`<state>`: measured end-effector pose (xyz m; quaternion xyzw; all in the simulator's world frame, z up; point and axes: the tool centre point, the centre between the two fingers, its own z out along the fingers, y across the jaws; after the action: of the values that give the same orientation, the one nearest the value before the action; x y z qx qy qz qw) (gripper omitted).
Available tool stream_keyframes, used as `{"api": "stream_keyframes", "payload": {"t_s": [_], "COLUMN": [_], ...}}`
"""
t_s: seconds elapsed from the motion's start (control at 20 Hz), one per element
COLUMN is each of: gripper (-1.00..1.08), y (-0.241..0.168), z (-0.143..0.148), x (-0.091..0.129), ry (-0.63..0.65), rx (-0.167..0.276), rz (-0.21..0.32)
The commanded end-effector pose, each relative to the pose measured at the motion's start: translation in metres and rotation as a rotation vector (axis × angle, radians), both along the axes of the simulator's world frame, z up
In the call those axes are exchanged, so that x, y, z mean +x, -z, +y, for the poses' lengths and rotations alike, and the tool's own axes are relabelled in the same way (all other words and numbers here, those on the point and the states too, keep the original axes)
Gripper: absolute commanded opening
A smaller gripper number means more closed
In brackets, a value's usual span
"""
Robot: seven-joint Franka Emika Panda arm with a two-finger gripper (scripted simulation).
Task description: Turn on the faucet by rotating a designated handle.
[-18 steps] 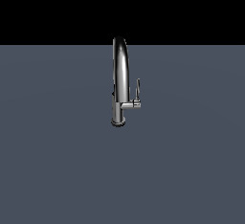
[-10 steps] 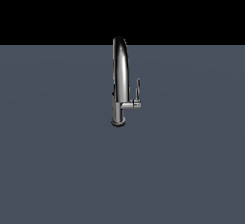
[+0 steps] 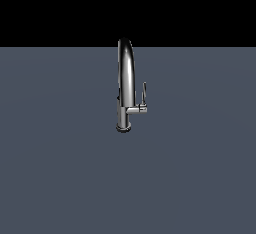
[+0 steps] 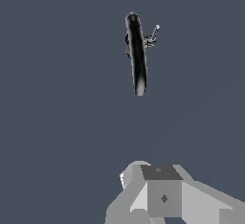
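Note:
The chrome faucet (image 3: pixel 125 85) stands upright on the grey floor, with its arched spout rising from a cylindrical base. The thin handle (image 3: pixel 144 93) rises from the short side stub on the exterior view's right. The arm and gripper do not show in the exterior view. In the wrist view I look down on the faucet (image 4: pixel 137 53) from above, with the handle (image 4: pixel 154 32) sticking out beside the spout. The grey gripper (image 4: pixel 154 174) shows only in part at the picture's edge, well apart from the faucet and holding nothing. How its jaws stand is not clear.
A flat dark grey floor (image 3: pixel 60 178) spreads all around the faucet, under a black background (image 3: pixel 60 8). No other objects show.

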<state>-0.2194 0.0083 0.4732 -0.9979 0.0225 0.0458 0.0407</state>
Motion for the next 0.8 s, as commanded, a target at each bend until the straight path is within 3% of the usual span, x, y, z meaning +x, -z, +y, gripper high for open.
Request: {"api": "stream_keyframes", "payload": {"t_s": [0.0,0.75], "gripper": [-1.0,-1.0], "y": [0.002,0.031], "z": [0.0,-0.009], "x": [0.011,0.092], "ry": [0.027,0.232], "rx": [0.025,0.218], "rz": [0.03,0.253]}}
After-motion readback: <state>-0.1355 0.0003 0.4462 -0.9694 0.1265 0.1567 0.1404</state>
